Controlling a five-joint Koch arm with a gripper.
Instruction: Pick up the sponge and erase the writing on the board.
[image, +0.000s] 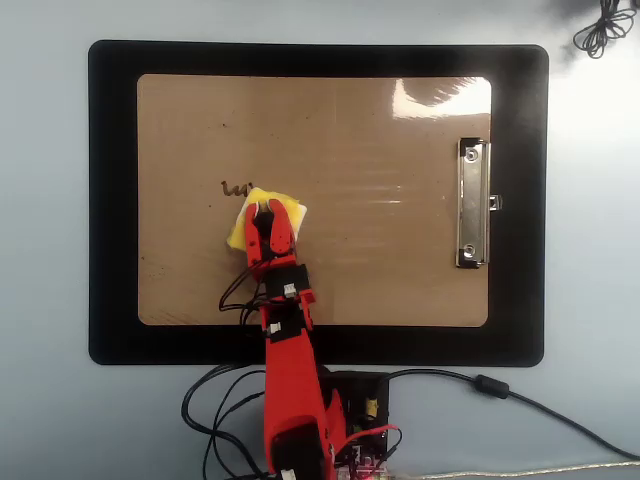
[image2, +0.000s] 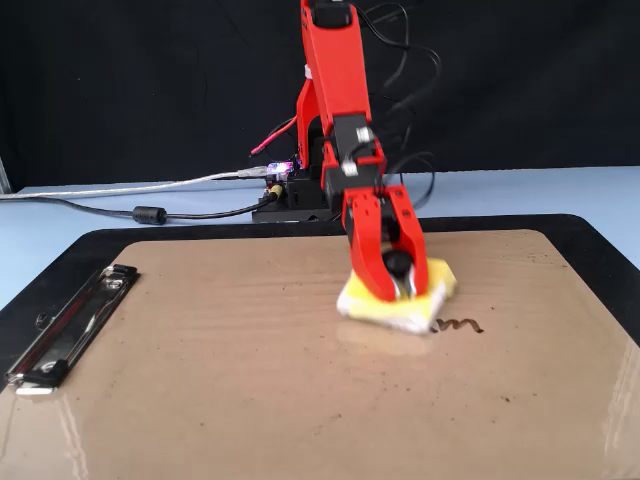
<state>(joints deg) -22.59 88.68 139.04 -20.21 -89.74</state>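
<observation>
The yellow sponge (image: 285, 212) (image2: 400, 311) lies flat on the tan board (image: 380, 130) (image2: 220, 390). My red gripper (image: 264, 210) (image2: 403, 291) is shut on the sponge from above, pressing it onto the board. A short dark remnant of the writing (image: 234, 188) (image2: 458, 325) shows just beyond the sponge, to its left in the overhead view and to its right in the fixed view. The rest of the writing's line is gone or hidden under the sponge.
A silver clip (image: 473, 203) (image2: 60, 325) sits at one end of the board. A black mat (image: 110, 200) (image2: 60, 260) frames the board. The arm's base with cables (image: 350, 410) (image2: 285, 195) stands off the mat's edge.
</observation>
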